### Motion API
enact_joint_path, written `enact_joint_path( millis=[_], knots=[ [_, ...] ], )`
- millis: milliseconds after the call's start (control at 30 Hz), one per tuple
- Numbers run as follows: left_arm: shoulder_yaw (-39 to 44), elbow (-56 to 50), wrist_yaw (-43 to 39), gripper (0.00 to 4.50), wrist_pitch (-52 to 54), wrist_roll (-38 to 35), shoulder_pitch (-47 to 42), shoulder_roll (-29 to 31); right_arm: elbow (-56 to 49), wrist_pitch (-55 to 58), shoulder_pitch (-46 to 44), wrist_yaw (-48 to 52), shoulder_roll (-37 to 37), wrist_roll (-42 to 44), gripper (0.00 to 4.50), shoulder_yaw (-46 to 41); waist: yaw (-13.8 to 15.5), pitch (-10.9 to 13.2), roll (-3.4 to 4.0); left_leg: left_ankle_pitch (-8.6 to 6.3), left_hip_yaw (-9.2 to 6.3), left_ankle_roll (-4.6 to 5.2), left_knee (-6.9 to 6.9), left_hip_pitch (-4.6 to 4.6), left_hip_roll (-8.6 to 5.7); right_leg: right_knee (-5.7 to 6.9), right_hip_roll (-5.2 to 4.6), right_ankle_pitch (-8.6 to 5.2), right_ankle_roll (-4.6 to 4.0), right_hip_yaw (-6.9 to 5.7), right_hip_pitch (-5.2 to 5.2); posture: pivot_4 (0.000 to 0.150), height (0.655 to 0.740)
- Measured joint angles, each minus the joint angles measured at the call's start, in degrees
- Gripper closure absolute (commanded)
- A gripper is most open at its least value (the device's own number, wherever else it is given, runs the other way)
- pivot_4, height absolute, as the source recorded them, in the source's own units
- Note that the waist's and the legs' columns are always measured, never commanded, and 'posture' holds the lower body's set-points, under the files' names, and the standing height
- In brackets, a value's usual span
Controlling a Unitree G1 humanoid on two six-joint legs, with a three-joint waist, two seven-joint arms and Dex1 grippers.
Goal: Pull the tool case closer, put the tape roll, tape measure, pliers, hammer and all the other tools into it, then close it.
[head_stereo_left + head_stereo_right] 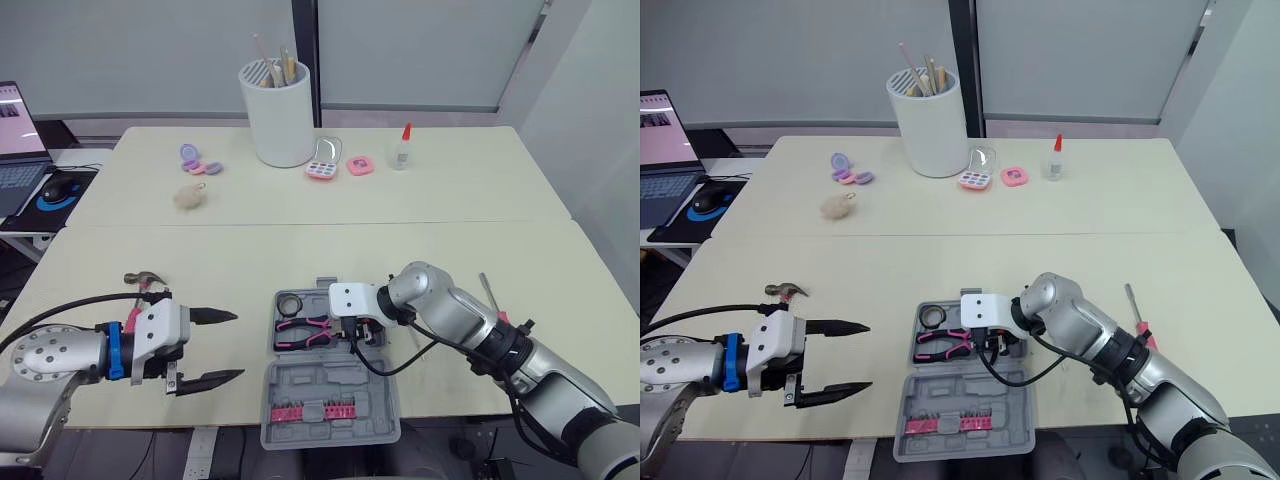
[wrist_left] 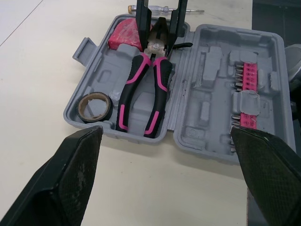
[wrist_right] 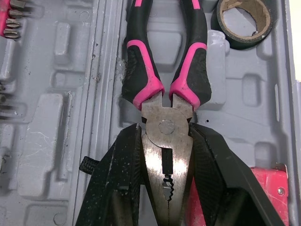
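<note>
The grey tool case (image 1: 330,385) lies open at the table's front middle, with a pink bit strip (image 1: 315,412) in its near half. A tape roll (image 1: 291,303), pink-handled pliers (image 1: 305,332) and a red tape measure (image 2: 123,37) lie in its far half. My right gripper (image 3: 165,136) reaches down into the case, its fingers pressed against both sides of the pliers' head. To the left of the case my left gripper (image 1: 215,347) hovers open and holds nothing. The hammer (image 1: 145,281) lies on the table just behind it. A screwdriver (image 1: 487,295) lies right of my right arm.
At the back stand a white cylinder of sticks (image 1: 277,112), a glue bottle (image 1: 402,148), small pink and purple items (image 1: 322,170) and a fuzzy ball (image 1: 190,196). A laptop (image 1: 15,140) and mouse (image 1: 60,188) sit on a side desk at far left.
</note>
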Motion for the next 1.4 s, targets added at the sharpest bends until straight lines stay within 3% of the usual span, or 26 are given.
enact_joint_path(
  millis=[33, 100, 267, 467, 633, 933, 1400],
  knots=[
    [-0.01, 0.00, 0.10, 0.00, -0.01, 0.08, -0.15, 0.00, 0.00, 0.27, 0.12, -0.01, 0.08, 0.01, 3.26, -0.01, 0.00, 0.00, 0.00, 0.00, 0.00, 0.00, 0.00, 0.00, 0.00, 0.00, 0.00, 0.00, 0.00, 0.00, 0.00, 0.150, 0.7376],
    [-0.05, 0.01, 0.17, 0.00, -0.09, 0.16, -0.38, 0.00, 0.00, 0.83, 0.20, 0.03, 0.16, 0.02, 2.54, -0.01, 0.00, 0.00, 0.00, 0.00, 0.01, 0.00, 0.00, 0.00, 0.00, 0.00, 0.00, 0.00, 0.00, 0.00, -0.01, 0.150, 0.7376],
    [-0.21, 0.20, 0.15, 0.00, -0.27, 0.52, -0.38, -0.02, -0.03, 0.86, 0.10, 0.36, 0.01, 0.31, 1.36, -0.40, 0.00, 0.00, 0.00, 0.00, 0.01, 0.00, 0.00, 0.00, 0.00, 0.00, 0.00, 0.00, 0.00, 0.00, 0.00, 0.150, 0.7376],
    [-0.21, 0.25, 0.26, 0.00, -0.53, 0.70, -0.24, -0.05, -6.05, -0.61, -1.90, 5.29, -2.34, 5.58, 1.36, -5.89, -0.04, 0.00, 0.00, 0.00, -0.01, 0.00, 0.00, 0.01, 0.01, 0.00, 0.00, 0.00, 0.00, -0.01, 0.00, 0.150, 0.7376],
    [-0.20, 0.30, 0.87, 0.00, -0.76, 0.70, 0.07, -0.13, -4.30, -7.73, -0.88, 2.38, 2.17, 7.17, 2.32, -9.06, -0.13, -0.02, -0.03, 0.00, -0.01, 0.00, -0.01, 0.02, 0.04, 0.01, 0.01, 0.00, 0.00, -0.03, 0.01, 0.150, 0.7376],
    [-0.18, 0.80, 1.11, 0.00, -0.75, 0.65, 0.19, -0.28, 11.53, -20.97, 2.41, -4.98, 7.55, 1.77, 4.49, -6.16, -0.05, -0.03, -0.05, 0.00, 0.06, 0.00, 0.01, 0.02, 0.00, 0.02, -0.02, 0.00, 0.00, 0.01, -0.01, 0.150, 0.7376],
    [-0.16, 0.80, 1.56, 0.00, 0.36, 0.65, 0.90, -0.27, 22.56, -29.32, 1.98, -6.77, 9.51, -3.17, 4.49, -4.82, -0.08, -0.12, -0.10, 0.00, 0.06, 0.00, 0.01, 0.22, 0.01, 0.03, -0.02, 0.00, 0.00, 0.02, 0.19, 0.150, 0.7376]
  ],
)
